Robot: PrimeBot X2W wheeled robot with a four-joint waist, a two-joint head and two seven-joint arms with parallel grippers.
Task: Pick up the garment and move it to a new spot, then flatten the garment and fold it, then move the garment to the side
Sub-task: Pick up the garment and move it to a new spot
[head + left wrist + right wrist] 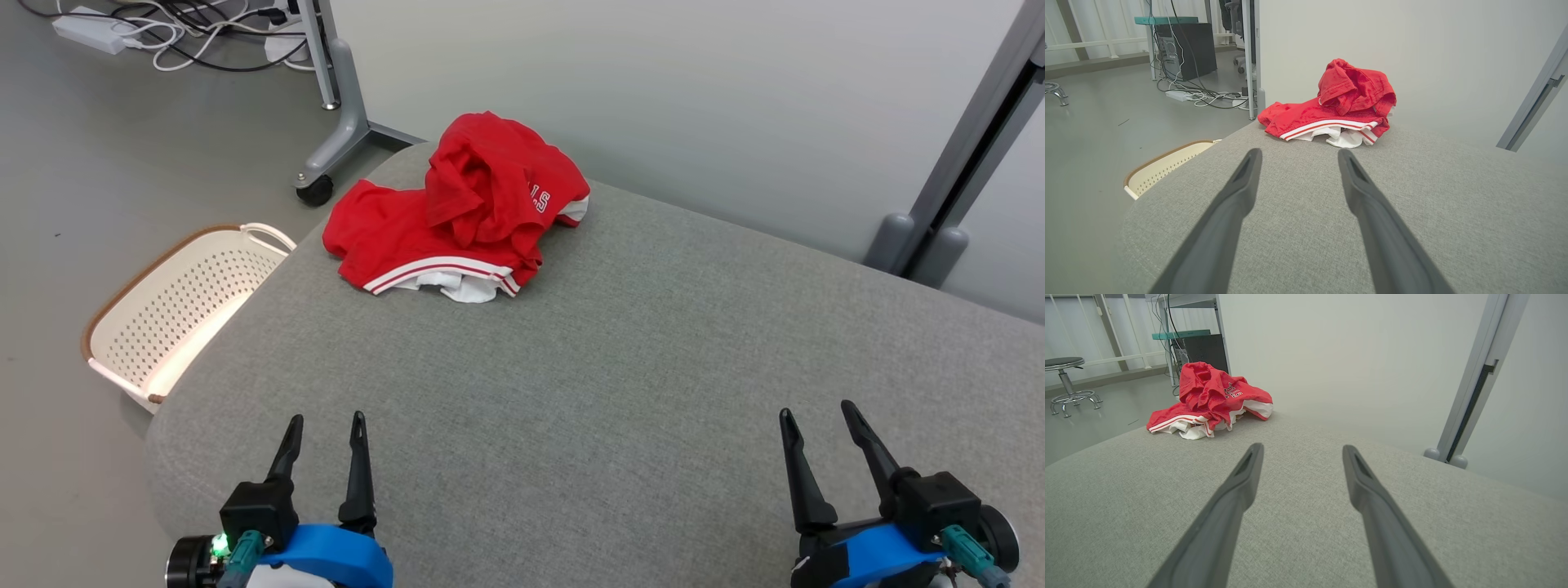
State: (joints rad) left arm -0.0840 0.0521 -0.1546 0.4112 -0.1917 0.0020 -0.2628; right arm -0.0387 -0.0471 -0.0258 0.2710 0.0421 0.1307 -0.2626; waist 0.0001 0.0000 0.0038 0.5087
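So the red garment [457,212] is sitting in a crumpled heap at the far left corner of the grey fabric surface [612,367], with white trim and a bit of white lettering showing. Both tools are down by the near edge, well apart from it. The left gripper [326,420] is near the left corner and the right gripper [816,408] is over toward the right, both with fingers spread wide and nothing in them. A white perforated basket [175,302] sits on the floor just off the left edge.
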